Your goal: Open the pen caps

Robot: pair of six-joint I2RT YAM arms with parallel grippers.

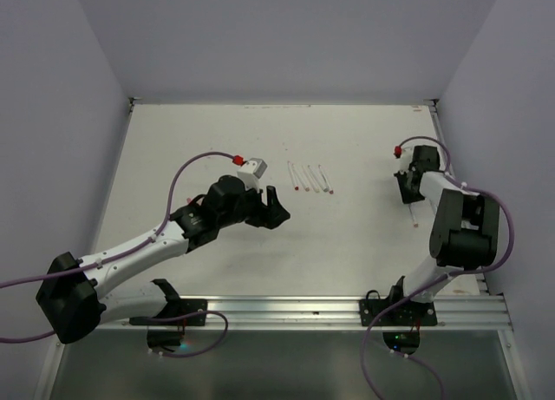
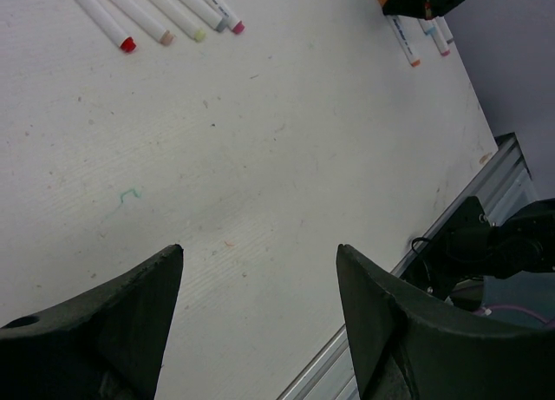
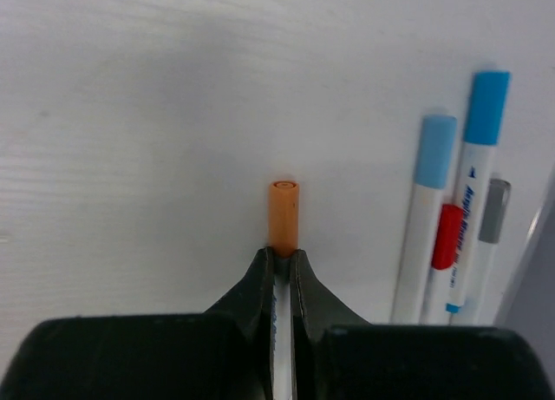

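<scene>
My right gripper (image 3: 283, 259) is shut on a thin white pen just below its orange cap (image 3: 284, 211), which sticks out past the fingertips over the table. In the top view this gripper (image 1: 406, 190) is at the right side of the table. Beside it lie more pens with a light blue cap (image 3: 434, 150), a blue cap (image 3: 486, 107), a red cap (image 3: 447, 235) and a grey cap (image 3: 494, 211). My left gripper (image 2: 258, 254) hangs open over bare table near the middle (image 1: 276, 207), holding nothing. A row of several white pens (image 1: 309, 176) lies just beyond it, coloured ends toward me (image 2: 127, 44).
The metal rail (image 1: 347, 309) with both arm bases runs along the near table edge. Grey walls close in the table on the left, back and right. Purple cables (image 1: 186, 170) loop off each arm.
</scene>
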